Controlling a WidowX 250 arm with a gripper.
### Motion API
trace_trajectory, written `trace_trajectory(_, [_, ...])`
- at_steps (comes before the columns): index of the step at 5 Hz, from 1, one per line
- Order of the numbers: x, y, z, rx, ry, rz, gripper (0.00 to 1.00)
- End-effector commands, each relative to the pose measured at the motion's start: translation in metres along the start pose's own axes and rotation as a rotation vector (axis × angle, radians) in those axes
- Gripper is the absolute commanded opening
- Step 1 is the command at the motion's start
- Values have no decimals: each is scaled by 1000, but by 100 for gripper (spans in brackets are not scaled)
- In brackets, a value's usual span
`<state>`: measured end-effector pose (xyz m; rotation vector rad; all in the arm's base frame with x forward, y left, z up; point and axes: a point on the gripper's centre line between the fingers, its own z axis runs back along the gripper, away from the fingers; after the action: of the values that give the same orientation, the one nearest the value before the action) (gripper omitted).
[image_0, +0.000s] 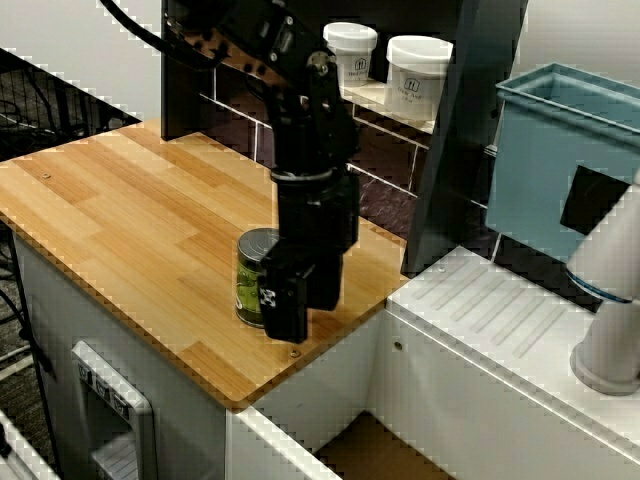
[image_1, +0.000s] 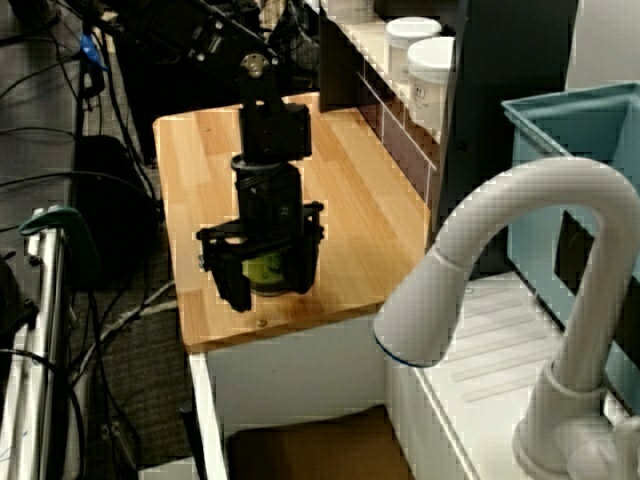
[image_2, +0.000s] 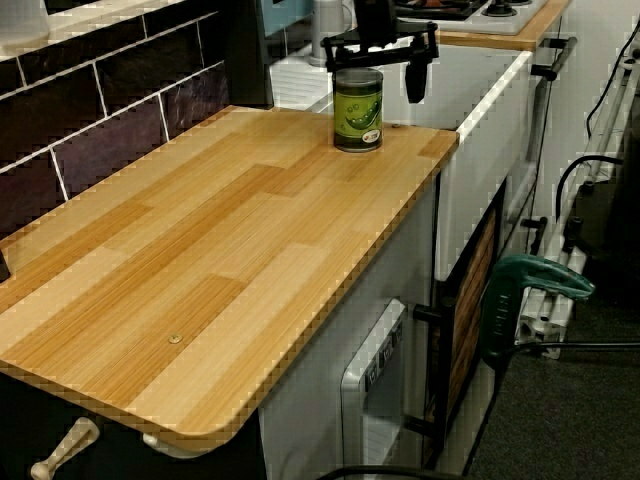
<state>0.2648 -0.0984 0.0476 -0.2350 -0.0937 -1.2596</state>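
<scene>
A green-labelled tin can (image_0: 250, 278) stands upright near the corner of the wooden counter (image_0: 140, 220) closest to the sink. My black gripper (image_0: 298, 290) comes down from above and is beside it, on the sink side. In the view from the faucet side, the can (image_1: 266, 272) shows between the two fingers of the gripper (image_1: 270, 278). In the low view along the counter, the gripper (image_2: 375, 72) is open wider than the can (image_2: 358, 112). One fingertip (image_2: 415, 85) hangs clear of the can's side. The can rests on the wood, and nothing is gripped.
Two white lidded jars (image_0: 417, 76) sit on a pale shelf behind the arm. A blue bin (image_0: 560, 170) and a white drainboard (image_0: 500, 320) lie beyond the counter's edge. A white faucet (image_1: 520, 250) curves over the sink. Dark tiles (image_2: 110, 130) back the counter.
</scene>
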Motion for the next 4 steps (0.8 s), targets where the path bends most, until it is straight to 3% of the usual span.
trace_trajectory(1, [-15, 6, 18, 42, -3, -42, 100])
trace_trajectory(3, [-41, 9, 33, -32, 10, -153, 100])
trace_trajectory(4, [-57, 9, 41, -31, 18, -218, 100])
